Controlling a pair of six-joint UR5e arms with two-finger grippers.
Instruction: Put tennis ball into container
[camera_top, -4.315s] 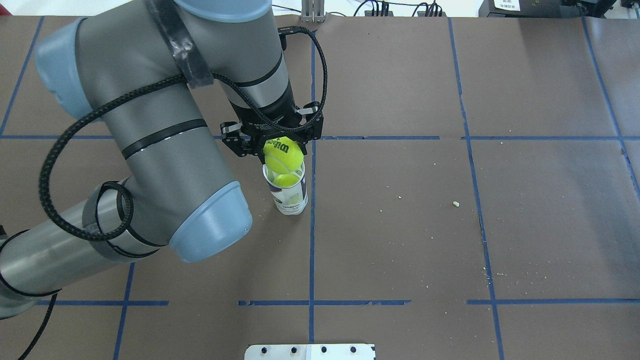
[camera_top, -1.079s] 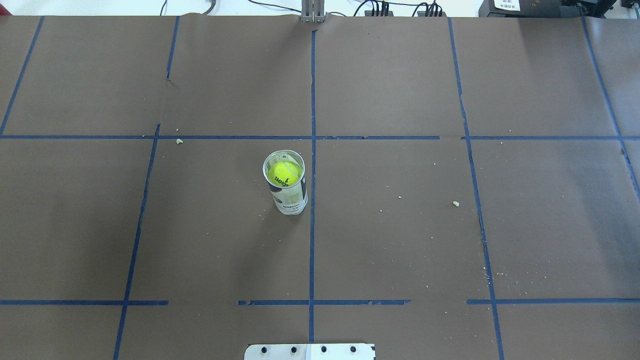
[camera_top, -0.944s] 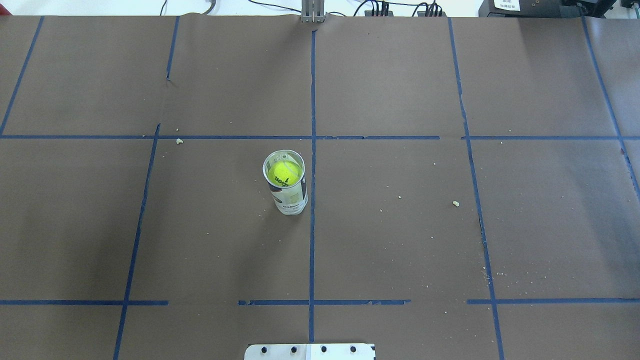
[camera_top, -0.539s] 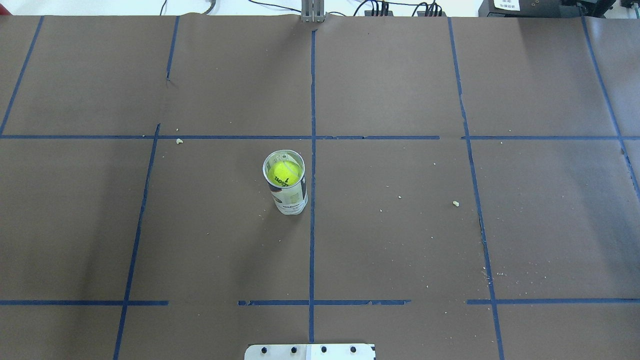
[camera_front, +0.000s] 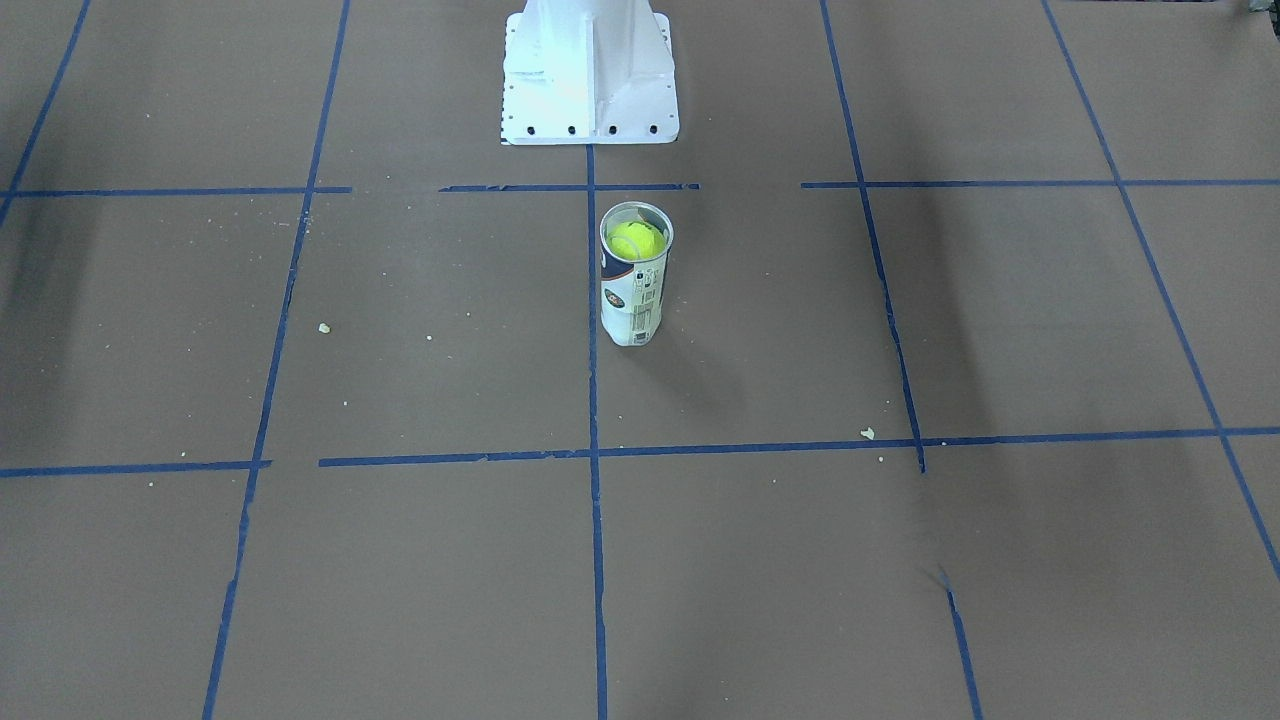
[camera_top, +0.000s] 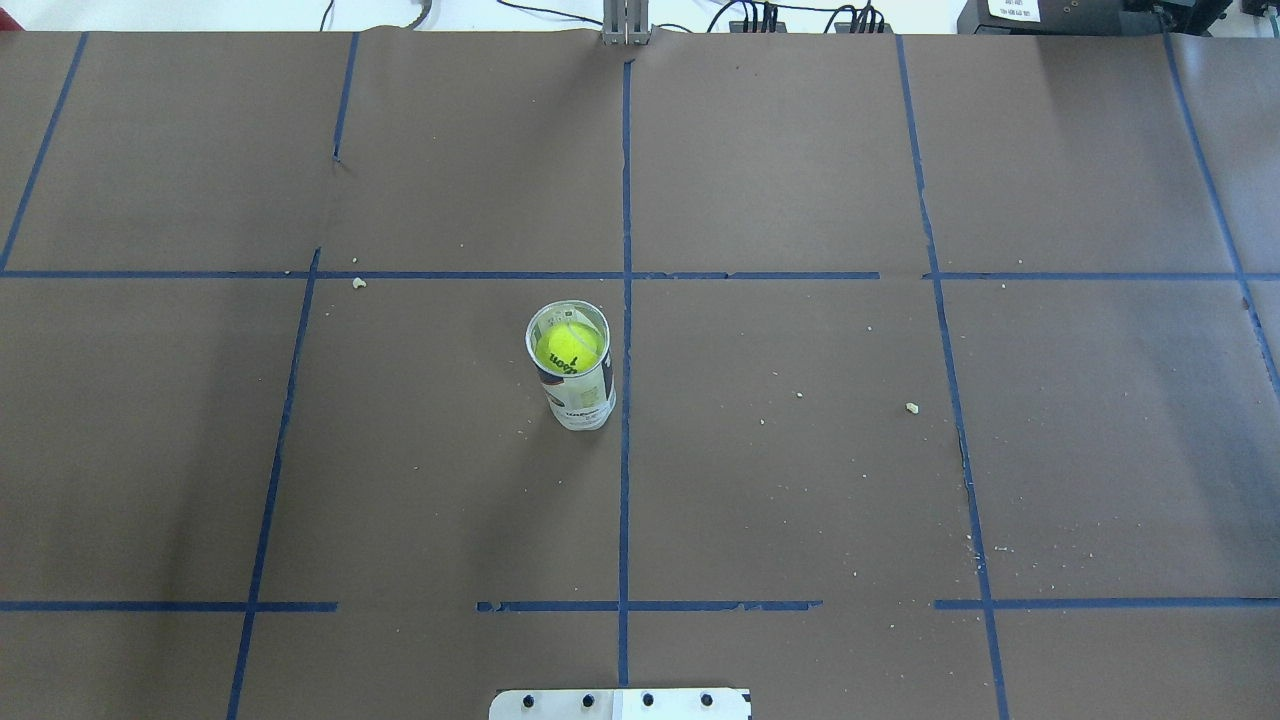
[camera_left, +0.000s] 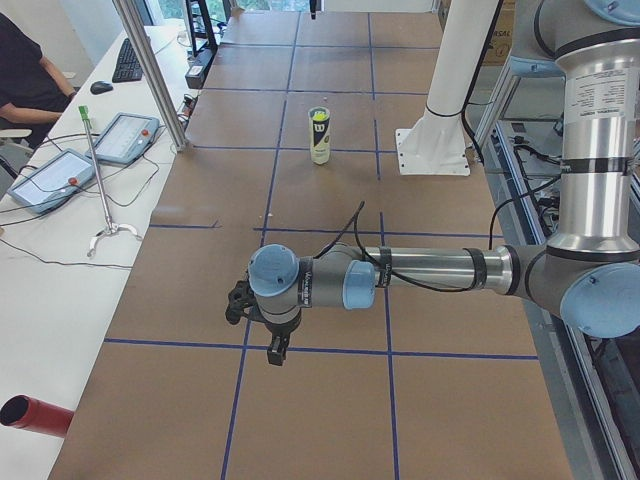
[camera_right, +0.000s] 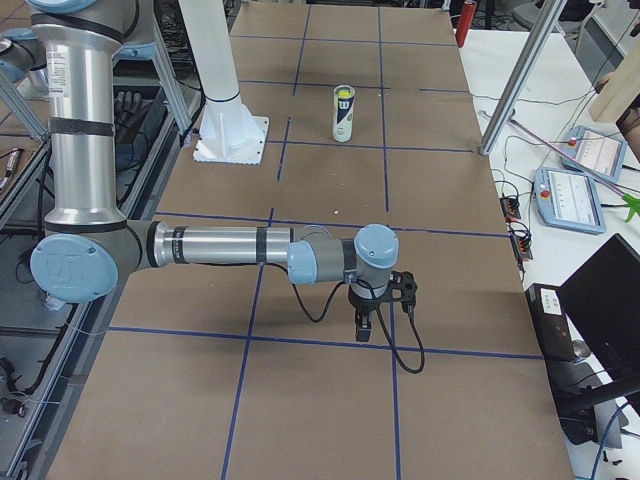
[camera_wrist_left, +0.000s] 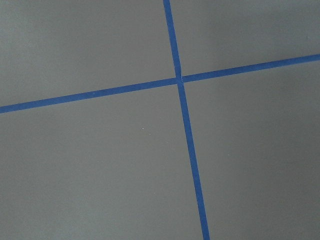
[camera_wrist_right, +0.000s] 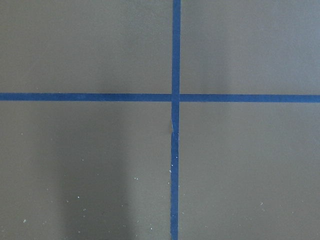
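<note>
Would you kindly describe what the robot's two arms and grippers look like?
Both the left arm and right arm are silver-grey tubes with light-blue joint caps and black bands; a black cable loops by each forearm. The left gripper and right gripper are black.

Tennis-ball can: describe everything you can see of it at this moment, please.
The tennis-ball can is a slim clear plastic cylinder with a white and dark-blue printed label around its wall. It stands upright with its mouth open on the brown paper-covered table, just to the robot's left of the central blue tape line. A yellow-green tennis ball with black print sits inside, near the rim. Nothing else touches the can.
</note>
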